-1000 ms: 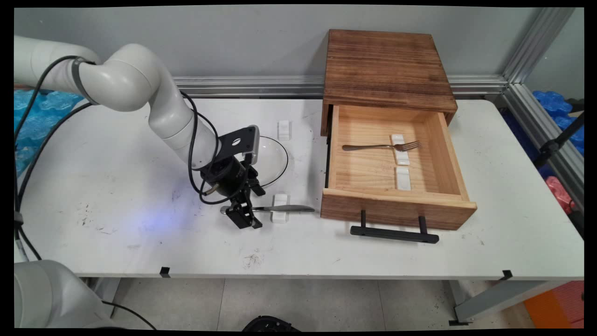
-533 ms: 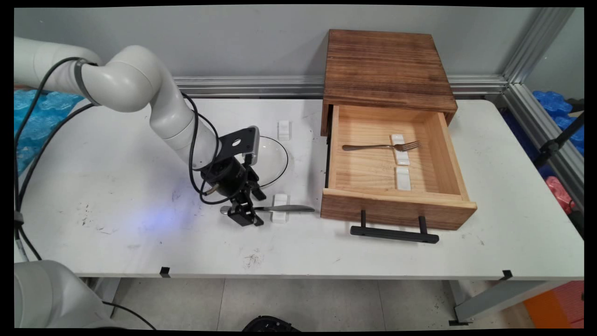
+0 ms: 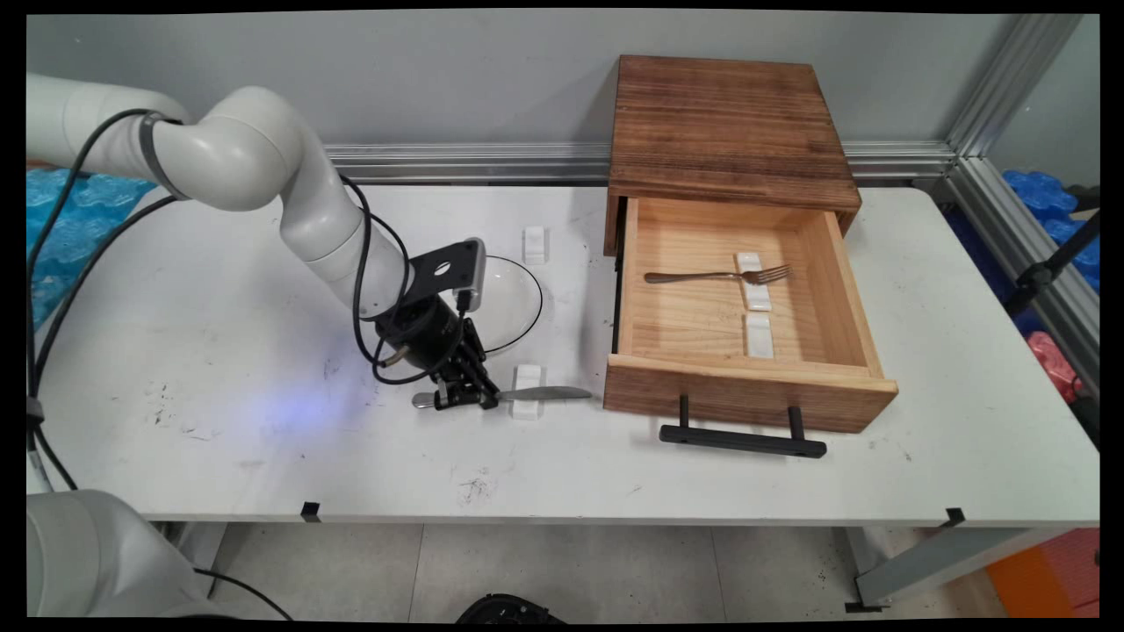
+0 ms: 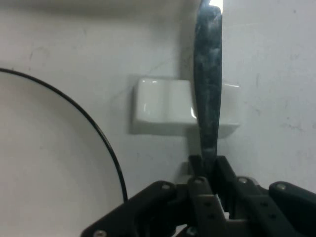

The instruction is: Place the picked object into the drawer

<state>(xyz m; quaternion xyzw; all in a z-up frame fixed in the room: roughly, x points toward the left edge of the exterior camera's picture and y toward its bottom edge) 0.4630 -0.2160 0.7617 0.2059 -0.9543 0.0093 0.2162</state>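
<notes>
The black two-finger gripper (image 3: 467, 399) (image 4: 210, 170) is down at the white table (image 3: 263, 456), its fingers clamped on the handle of a metal knife (image 3: 527, 394) (image 4: 208, 84). In the hand view the two fingers press against either side of the handle, with the blade running away from them over a small white rest (image 3: 528, 391) (image 4: 160, 106).

The knife lies flat across that rest, which serves here as the landmark. The handle end sticks out on the rest's left, where the gripper has it, and the blade tip points past the rest's right toward the wooden drawer (image 3: 746, 351). Just behind the rest, toward the wall, sits a clear glass plate with a dark rim (image 3: 514, 303) (image 4: 49, 163), partly covered by the arm's wrist. Farther back from the rest, beyond the plate, a second small white rest (image 3: 534, 244) stands alone on the table.

To the right of the knife's rest, the drawer is pulled out of a dark-topped wooden box (image 3: 729, 123), its black handle (image 3: 742, 437) facing the table's near edge. Inside the drawer a fork (image 3: 716, 276) lies with its neck across a white rest (image 3: 753, 279), tines to the right, and another white rest (image 3: 760, 335) lies bare just nearer the drawer front.
</notes>
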